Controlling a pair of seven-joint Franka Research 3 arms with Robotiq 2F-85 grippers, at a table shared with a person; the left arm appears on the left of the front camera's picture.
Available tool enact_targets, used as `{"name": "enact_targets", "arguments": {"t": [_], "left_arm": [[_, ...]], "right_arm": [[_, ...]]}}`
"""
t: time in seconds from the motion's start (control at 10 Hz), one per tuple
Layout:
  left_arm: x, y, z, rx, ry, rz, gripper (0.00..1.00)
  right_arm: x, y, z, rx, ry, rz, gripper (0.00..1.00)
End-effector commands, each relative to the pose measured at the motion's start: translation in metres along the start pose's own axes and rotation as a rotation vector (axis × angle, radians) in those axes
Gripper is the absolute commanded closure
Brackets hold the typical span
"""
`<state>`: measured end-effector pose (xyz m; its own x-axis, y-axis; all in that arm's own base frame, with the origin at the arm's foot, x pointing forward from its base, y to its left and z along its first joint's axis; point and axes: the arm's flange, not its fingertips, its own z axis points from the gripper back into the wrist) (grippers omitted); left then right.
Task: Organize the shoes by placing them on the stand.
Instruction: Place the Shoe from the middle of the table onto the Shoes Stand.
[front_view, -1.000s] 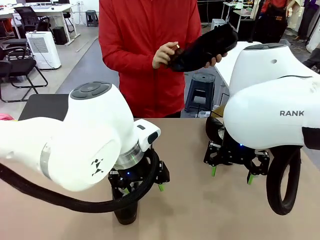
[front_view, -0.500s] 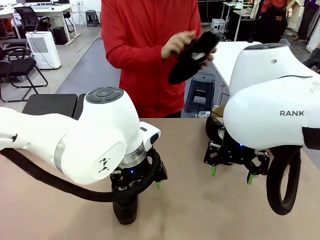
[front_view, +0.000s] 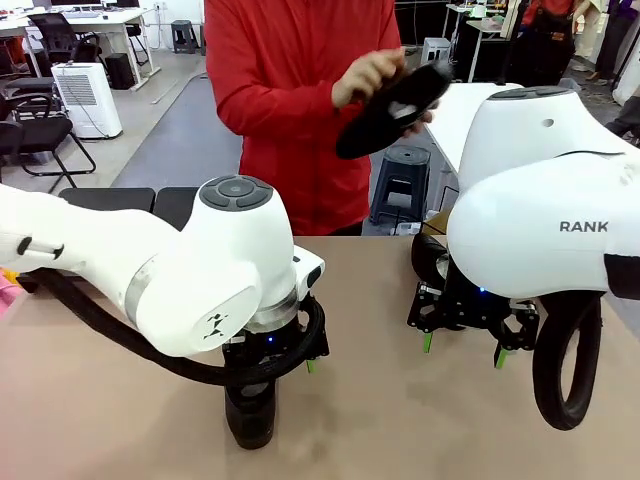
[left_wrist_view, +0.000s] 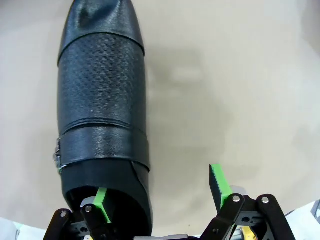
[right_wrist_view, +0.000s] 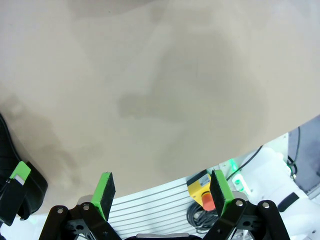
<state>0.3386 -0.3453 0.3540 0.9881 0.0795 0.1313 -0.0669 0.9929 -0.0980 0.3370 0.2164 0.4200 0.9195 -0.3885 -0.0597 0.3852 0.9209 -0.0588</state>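
The left gripper (left_wrist_view: 157, 180) stands wide open over a black shoe (left_wrist_view: 102, 100) lying on the tan table (left_wrist_view: 240, 75). One green pad (left_wrist_view: 102, 204) dips into the shoe's opening at the heel, and the other hangs outside its side wall, so the wall sits between them unpinched. The right gripper (right_wrist_view: 161, 176) hovers low over bare tabletop, spread just as wide and holding nothing. Across the table a person in a red top holds a second shoe (front_view: 395, 105) at chest height in both hands. The stand (front_view: 105, 198) lies low at the far edge, behind the left arm.
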Motion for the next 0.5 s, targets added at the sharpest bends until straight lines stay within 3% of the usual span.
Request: {"name": "enact_targets", "arguments": {"t": [0.0,0.3,0.4], "left_arm": [[0.0052,-0.0104,-0.0019,0.02,0.011,-0.004,0.4],[0.0065,-0.0111,-0.0031,0.093,0.001,0.01,0.91],[0.0066,-0.0099,-0.0043,0.1,0.007,0.015,1.0]], "right_arm": [[0.0006,-0.0001,0.0016,0.004,-0.001,0.012,0.0],[0.0006,-0.0001,0.0016,0.004,-0.001,0.012,0.0],[0.0006,-0.0001,0.0016,0.004,-0.001,0.012,0.0]]}}
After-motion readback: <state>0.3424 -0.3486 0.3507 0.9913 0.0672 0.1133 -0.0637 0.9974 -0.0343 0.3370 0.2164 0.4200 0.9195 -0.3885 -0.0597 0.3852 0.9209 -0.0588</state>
